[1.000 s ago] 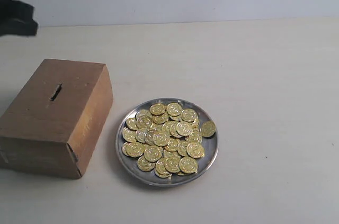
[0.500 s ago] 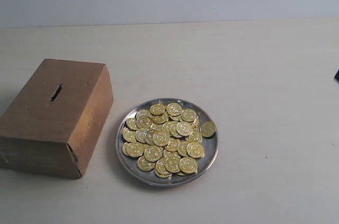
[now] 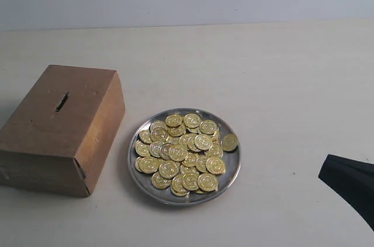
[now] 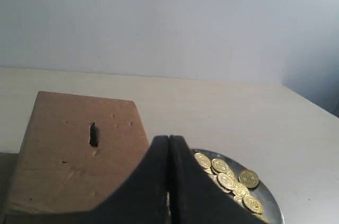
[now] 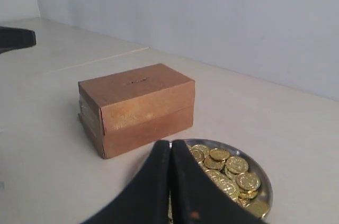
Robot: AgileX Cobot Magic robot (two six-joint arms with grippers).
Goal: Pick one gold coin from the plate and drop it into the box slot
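Beside the plate, the box showed its slot; only wrist views showed left jaws and right jaws closed, empty.

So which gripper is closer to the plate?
Right. The right gripper hangs right of the plate; the left gripper is out past the box.
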